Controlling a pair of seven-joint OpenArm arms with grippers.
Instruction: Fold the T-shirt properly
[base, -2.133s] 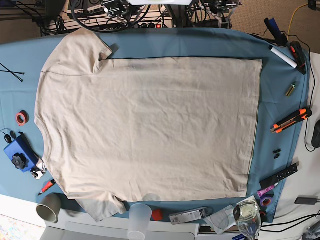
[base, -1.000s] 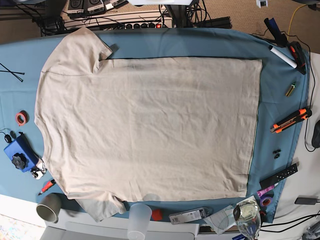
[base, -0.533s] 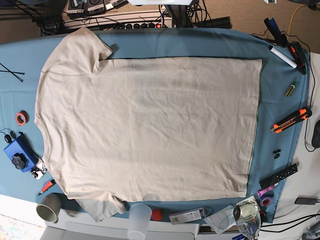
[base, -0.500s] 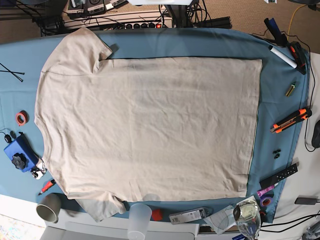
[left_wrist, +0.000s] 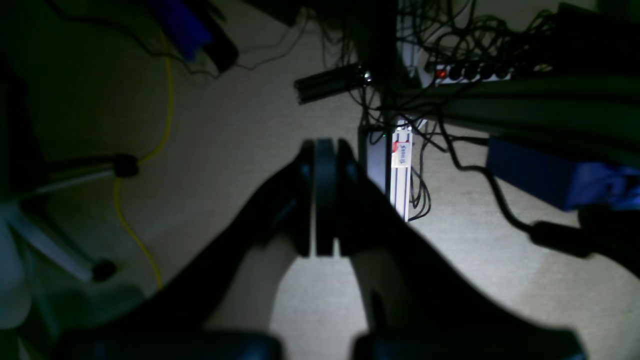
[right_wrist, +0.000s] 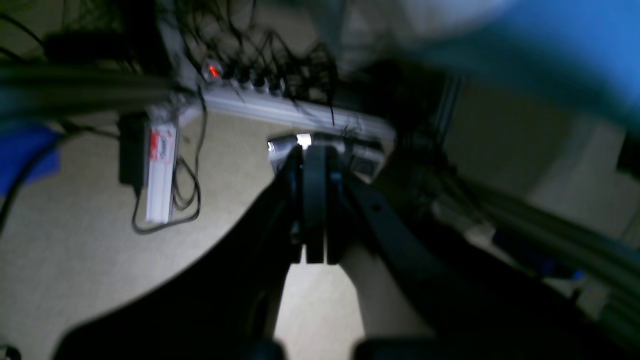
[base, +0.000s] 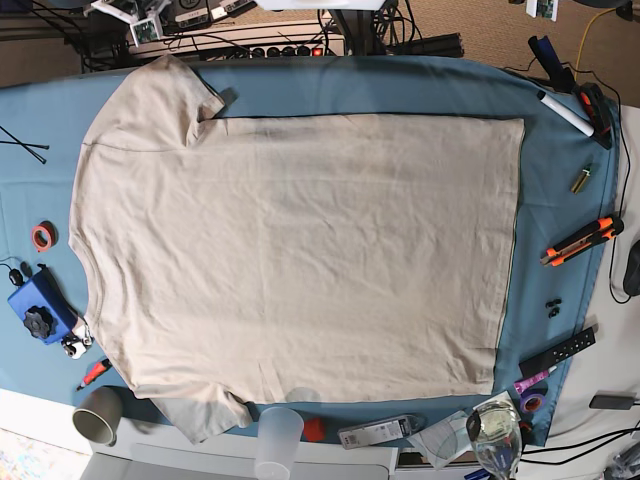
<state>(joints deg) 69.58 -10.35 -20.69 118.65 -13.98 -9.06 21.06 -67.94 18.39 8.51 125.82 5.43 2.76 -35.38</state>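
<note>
Across the blue tablecloth (base: 560, 150) that covers the tabletop, the base view shows the T-shirt (base: 300, 250) spread flat and unfolded, collar end toward 9 o'clock, hem toward 3 o'clock, one sleeve at 11 o'clock and the other at 7 o'clock. Around it lie small items: a paper cup (base: 98, 415) and a clear plastic cup (base: 279, 440) at the near edge, an orange utility knife (base: 582, 241) at 3 o'clock, a white marker (base: 566, 113) at 1 o'clock. The tips of both arms appear at the top edge of this view.

The wrist views also show the grippers. The left gripper (left_wrist: 321, 200) has its fingers pressed together on nothing, above beige carpet (left_wrist: 240, 125) with a yellow cable (left_wrist: 150, 150) and a power strip (left_wrist: 470, 75) beyond. The right gripper (right_wrist: 315, 200) is likewise closed and empty; its blurred picture shows floor and tangled cables, not the shirt.
</note>
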